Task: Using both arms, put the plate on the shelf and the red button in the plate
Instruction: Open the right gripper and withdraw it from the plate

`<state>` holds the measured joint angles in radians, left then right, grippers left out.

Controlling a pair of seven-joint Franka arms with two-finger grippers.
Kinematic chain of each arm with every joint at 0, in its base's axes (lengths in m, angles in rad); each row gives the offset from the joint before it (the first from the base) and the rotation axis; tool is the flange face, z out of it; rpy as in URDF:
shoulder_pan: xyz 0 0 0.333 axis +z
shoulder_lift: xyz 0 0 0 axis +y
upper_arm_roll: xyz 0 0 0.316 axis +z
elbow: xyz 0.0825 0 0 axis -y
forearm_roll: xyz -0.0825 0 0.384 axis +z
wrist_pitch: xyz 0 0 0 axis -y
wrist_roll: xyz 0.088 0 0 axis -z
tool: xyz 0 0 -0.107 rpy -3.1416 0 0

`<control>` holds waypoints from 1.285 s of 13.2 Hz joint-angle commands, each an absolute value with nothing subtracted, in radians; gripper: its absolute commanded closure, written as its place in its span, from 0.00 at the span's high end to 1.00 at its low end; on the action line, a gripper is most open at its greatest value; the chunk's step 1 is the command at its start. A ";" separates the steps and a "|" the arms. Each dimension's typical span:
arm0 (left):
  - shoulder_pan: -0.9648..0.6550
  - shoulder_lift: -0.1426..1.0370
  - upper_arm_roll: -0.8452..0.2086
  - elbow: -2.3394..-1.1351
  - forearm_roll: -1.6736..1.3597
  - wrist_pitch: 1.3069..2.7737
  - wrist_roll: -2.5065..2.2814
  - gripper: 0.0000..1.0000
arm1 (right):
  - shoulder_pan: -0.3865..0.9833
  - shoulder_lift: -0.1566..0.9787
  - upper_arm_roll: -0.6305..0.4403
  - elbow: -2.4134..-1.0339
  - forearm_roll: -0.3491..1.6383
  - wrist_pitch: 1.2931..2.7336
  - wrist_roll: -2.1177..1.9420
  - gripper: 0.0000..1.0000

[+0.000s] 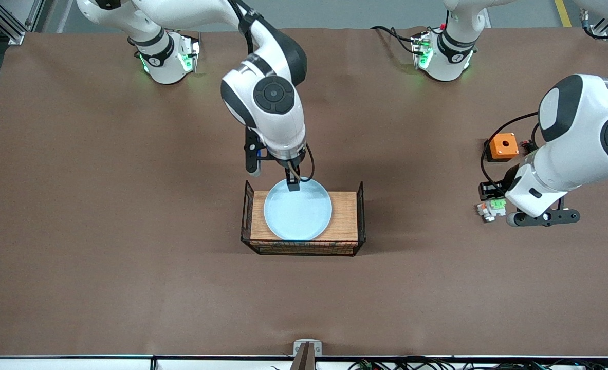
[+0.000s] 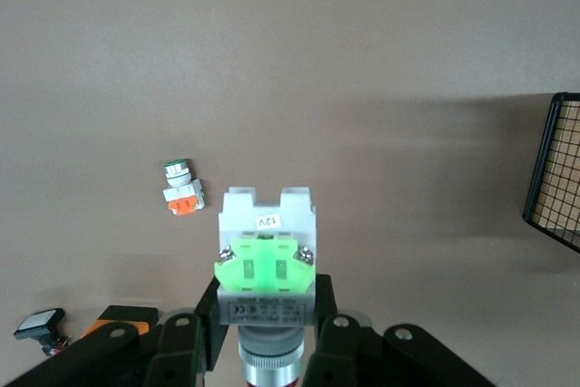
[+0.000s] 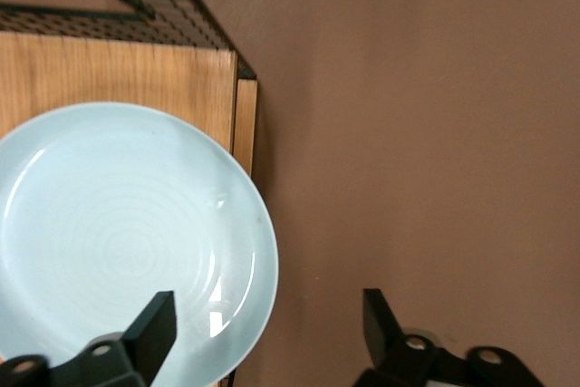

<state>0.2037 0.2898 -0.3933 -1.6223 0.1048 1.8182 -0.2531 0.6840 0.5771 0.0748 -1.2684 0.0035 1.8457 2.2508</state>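
Left gripper (image 2: 258, 351) clamps the red button (image 2: 265, 265) between its jaws. Right gripper (image 3: 267, 319) jaws apart, straddling the plate (image 3: 118, 233) rim.

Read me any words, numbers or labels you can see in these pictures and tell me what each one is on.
"12V": small white sticker on the red button held in the left pincer.
Printed label low on its green block: too small to read.
Round marks on both arm bases at the table's edge: unreadable.
The plate, the wire basket and the orange box carry no text.
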 commanded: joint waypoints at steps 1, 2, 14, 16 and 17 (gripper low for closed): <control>0.204 0.281 -0.403 -1.614 0.123 1.819 -0.265 0.00 | 0.672 0.504 0.086 -1.232 0.002 1.731 2.194 1.00; 0.204 0.282 -0.403 -1.614 0.123 1.819 -0.265 0.00 | 0.663 0.473 0.086 -1.232 0.003 1.689 2.128 1.00; 0.184 0.284 -0.434 -1.550 0.107 1.815 -0.273 0.00 | 0.312 0.102 0.084 -1.376 0.021 1.353 1.002 1.00; 0.184 0.284 -0.474 -1.520 0.106 1.786 -0.336 0.00 | 0.258 0.080 0.084 -1.400 0.021 1.359 0.889 1.00; 0.184 0.285 -0.495 -1.507 0.106 1.775 -0.365 0.00 | 0.229 0.078 0.084 -1.402 0.021 1.356 0.834 1.00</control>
